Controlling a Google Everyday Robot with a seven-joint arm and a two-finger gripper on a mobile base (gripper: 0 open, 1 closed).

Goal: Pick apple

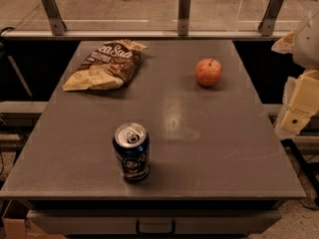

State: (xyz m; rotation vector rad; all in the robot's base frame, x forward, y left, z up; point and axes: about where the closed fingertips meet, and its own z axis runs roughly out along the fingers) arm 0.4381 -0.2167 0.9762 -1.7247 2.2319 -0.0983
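Observation:
The apple (pixel 208 72) is small, round and red-orange with a short dark stem. It sits on the grey table (pixel 199 133) toward the far right. My gripper (pixel 298 108) is a pale, cream-coloured shape at the right edge of the view, beyond the table's right side. It hangs well to the right of the apple and somewhat nearer to me. It holds nothing that I can see.
A blue soda can (pixel 131 151) stands upright near the table's front left of centre. A brown and yellow chip bag (pixel 106 65) lies at the far left. A glass railing with metal posts (pixel 184 11) runs behind the table.

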